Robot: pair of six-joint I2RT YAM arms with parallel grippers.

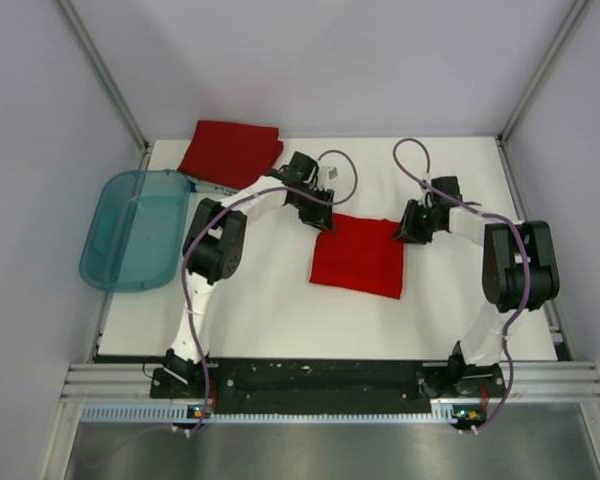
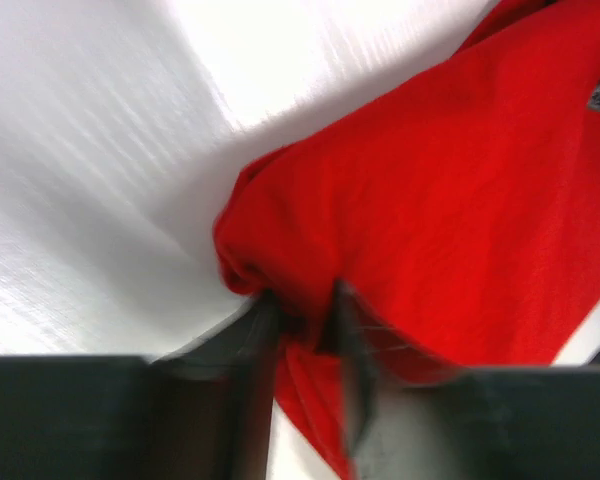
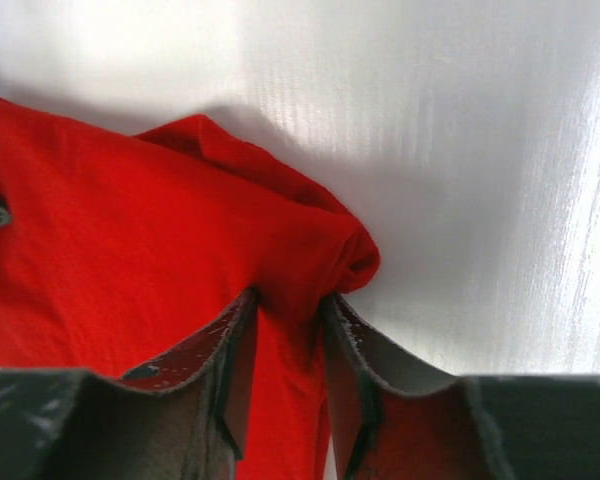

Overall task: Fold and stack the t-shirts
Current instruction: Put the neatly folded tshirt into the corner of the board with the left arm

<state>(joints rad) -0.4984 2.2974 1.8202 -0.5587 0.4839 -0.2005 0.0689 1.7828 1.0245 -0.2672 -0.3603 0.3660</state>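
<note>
A folded red t-shirt lies in the middle of the white table. My left gripper is shut on its far left corner; the left wrist view shows the cloth bunched between the fingers. My right gripper is shut on its far right corner; the right wrist view shows the cloth pinched between the fingers. A second folded red t-shirt lies at the table's far left.
A translucent teal tub stands over the table's left edge. The left arm's elbow is beside it. Grey walls and metal posts close in the back and sides.
</note>
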